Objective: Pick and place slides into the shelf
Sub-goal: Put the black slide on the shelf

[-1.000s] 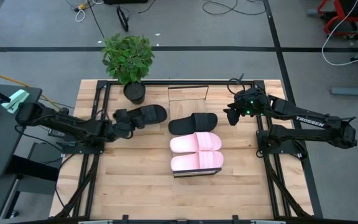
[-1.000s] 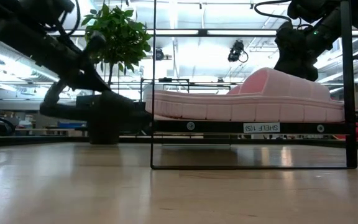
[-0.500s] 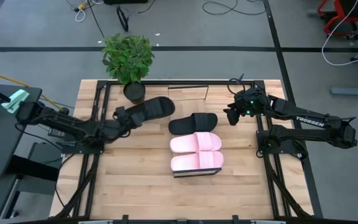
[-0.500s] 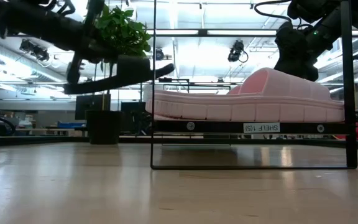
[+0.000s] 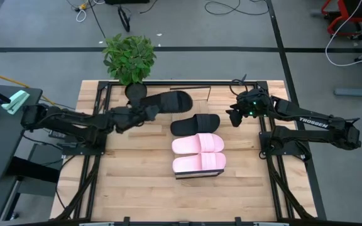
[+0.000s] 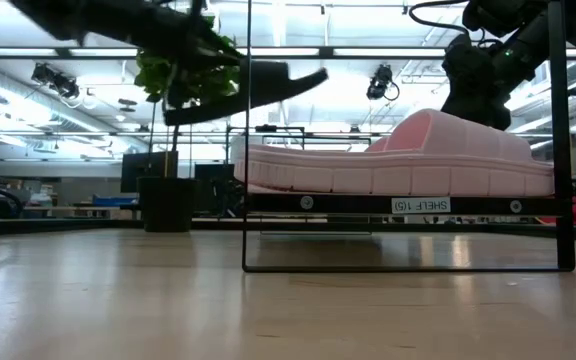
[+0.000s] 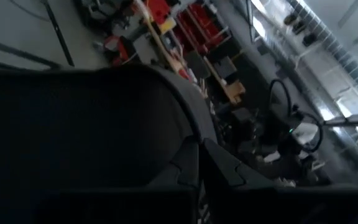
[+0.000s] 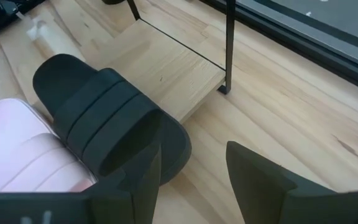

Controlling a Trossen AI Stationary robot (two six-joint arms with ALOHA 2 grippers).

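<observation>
Your left pincer (image 5: 144,110) is clamped on the heel end of the second black open-toe slide sandal (image 5: 168,101), carried in the air over the light wooden counter (image 5: 137,182) — a grip that far from its middle could let it swing or slip. The long light-wood shelf with thin black edging (image 5: 190,93) already holds two pale pink slides (image 5: 198,153) and one black slide (image 5: 195,124); its far end is free. Your right pincer (image 5: 234,117) hangs with fingers apart beside the shelf — a possible clash.
</observation>
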